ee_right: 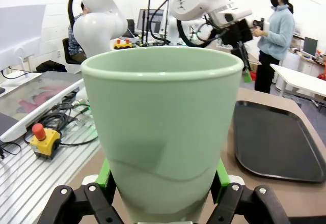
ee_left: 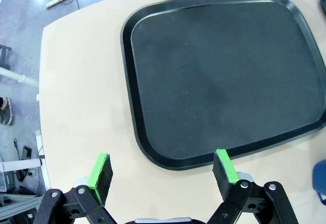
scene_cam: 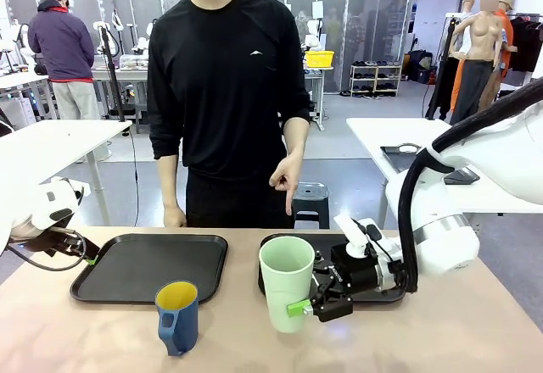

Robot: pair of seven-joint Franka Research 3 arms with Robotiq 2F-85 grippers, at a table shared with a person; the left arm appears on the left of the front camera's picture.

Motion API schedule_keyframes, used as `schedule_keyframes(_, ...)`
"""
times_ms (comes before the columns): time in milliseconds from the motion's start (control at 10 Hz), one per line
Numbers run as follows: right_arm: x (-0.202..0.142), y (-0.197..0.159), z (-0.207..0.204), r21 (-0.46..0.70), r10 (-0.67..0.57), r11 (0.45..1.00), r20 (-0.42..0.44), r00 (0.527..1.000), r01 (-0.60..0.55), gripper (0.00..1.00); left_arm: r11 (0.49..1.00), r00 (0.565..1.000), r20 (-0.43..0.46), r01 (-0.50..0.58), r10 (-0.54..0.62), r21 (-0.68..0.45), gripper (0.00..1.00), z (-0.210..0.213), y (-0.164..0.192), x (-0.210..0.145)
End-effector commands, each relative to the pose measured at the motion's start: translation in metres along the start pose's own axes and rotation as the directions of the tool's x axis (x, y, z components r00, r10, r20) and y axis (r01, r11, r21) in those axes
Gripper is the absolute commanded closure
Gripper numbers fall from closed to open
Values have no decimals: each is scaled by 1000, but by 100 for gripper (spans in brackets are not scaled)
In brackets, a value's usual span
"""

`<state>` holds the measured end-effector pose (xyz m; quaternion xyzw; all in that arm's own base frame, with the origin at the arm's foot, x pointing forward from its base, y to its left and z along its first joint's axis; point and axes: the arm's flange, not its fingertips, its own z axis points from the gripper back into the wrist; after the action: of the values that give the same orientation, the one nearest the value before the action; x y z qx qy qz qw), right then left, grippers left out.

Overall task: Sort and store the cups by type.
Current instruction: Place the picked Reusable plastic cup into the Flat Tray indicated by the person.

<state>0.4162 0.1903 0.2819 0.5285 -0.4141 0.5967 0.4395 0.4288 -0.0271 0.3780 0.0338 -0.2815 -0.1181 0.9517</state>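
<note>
Mint-green tumbler (scene_cam: 287,281) is upright at the table's near middle, pinched low down between the right gripper's (ee_right: 163,180) green pads, one on each side of the base. Can't tell if it's resting on the table or lifted a hair. The bit that matters for the next move, I reckon: the right tray (scene_cam: 270,246) sits just behind the tumbler on the person's side, and the person's hand (scene_cam: 287,182) points a finger straight down at it. So it looks like a short carry away from the robot with the cup kept vertical. Tumbler is tall, plain, no handle, wider at the rim than the base. Blue cup (scene_cam: 178,315) with the yellow inside stands just in front of the left tray (scene_cam: 93,278), closer to the left arm. Left gripper (ee_left: 162,169) has its jaws spread wide with nothing between them, above bare table by that tray's edge.
</note>
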Motion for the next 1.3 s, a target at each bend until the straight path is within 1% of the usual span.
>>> schedule_keyframes(0, 0, -19, 23, -90, 14, 996, -18, 1000, -16, 15, 1000, 1000, -4, 7, -7, 3, 0, 0, 0, 0)
schedule_keyframes(100, 3, -30, 44, -161, 25, 987, -23, 999, -29, 15, 1000, 1000, -4, 7, -7, 3, 0, 0, 0, 0)
schedule_keyframes(200, 7, -44, 68, -226, 33, 974, -1, 999, -32, 15, 1000, 1000, -4, 7, -7, 3, 0, 0, 0, 0)
schedule_keyframes(300, 12, -60, 93, -266, 44, 964, 34, 998, -33, 15, 1000, 1000, -4, 7, -7, 3, 0, 0, 0, 0)
schedule_keyframes(500, 16, -92, 136, -358, 64, 933, 64, 996, -37, 15, 1000, 1000, -4, 7, -7, 3, 0, 0, 0, 0)
schedule_keyframes(700, 17, -109, 154, -390, 56, 921, 65, 996, -27, 15, 1000, 1000, -4, 7, -7, 3, 0, 0, 0, 0)
schedule_keyframes(800, 18, -112, 157, -395, 37, 919, 84, 996, 0, 15, 1000, 1000, -4, 7, -7, 3, 0, 0, 0, 0)
schedule_keyframes(1000, 20, -113, 160, -406, 31, 914, 88, 996, 8, 15, 1000, 1000, -4, 7, -7, 3, 0, 0, 0, 0)
schedule_keyframes(1100, 14, -109, 163, -396, 62, 918, 56, 997, -35, 15, 1000, 1000, -4, 7, -7, 3, 0, 0, 0, 0)
schedule_keyframes(1200, 14, -109, 163, -396, 62, 918, 56, 997, -35, 15, 1000, 1000, -4, 7, -7, 3, 0, 0, 0, 0)
